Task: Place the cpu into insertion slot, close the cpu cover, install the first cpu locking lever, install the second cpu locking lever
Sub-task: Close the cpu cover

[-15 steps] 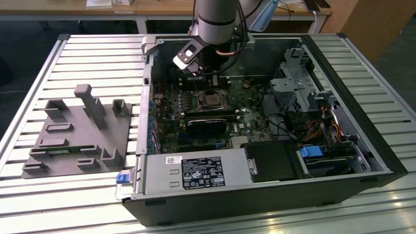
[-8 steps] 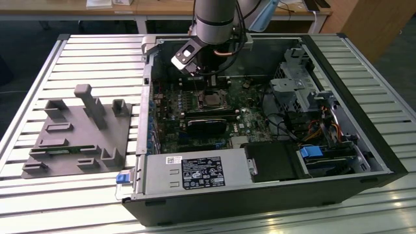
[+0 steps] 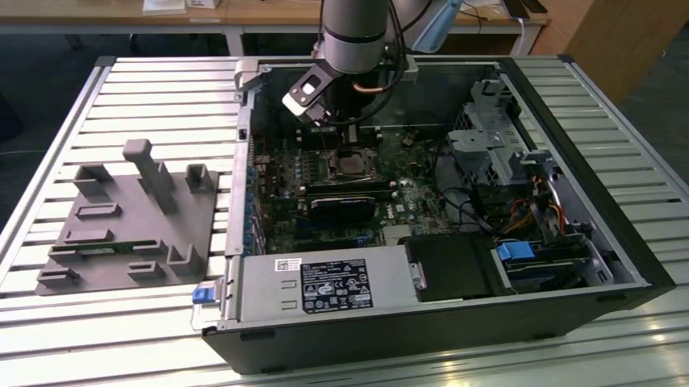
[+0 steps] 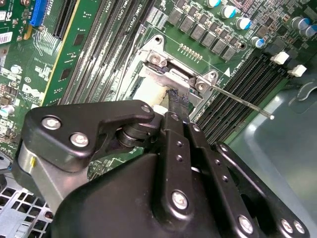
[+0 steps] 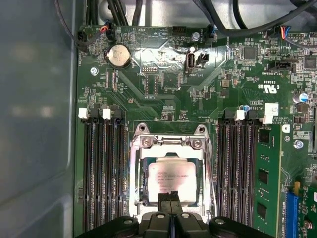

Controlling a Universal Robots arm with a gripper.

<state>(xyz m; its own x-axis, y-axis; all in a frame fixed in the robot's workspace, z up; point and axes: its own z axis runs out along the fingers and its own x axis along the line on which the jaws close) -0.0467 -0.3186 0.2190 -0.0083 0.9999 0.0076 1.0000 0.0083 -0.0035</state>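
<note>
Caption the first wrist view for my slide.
The gripper at the edge of the cpu, which sits in the insertion slot, framed by the cpu cover, between memory slots.

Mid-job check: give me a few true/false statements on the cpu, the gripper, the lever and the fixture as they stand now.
1. The cpu lies flat in the insertion slot. True.
2. The gripper holds the cpu lifted clear of the board. False: it is shut, with its tip at the slot's edge, and the cpu lies in the slot.
3. Long black memory slots run along both sides of the insertion slot. True.
4. The grey fixture sits inside the computer case. False: it lies on the table, outside the case, on the exterior view's left.
5. A thin locking lever juts out from the slot's corner. True.
</note>
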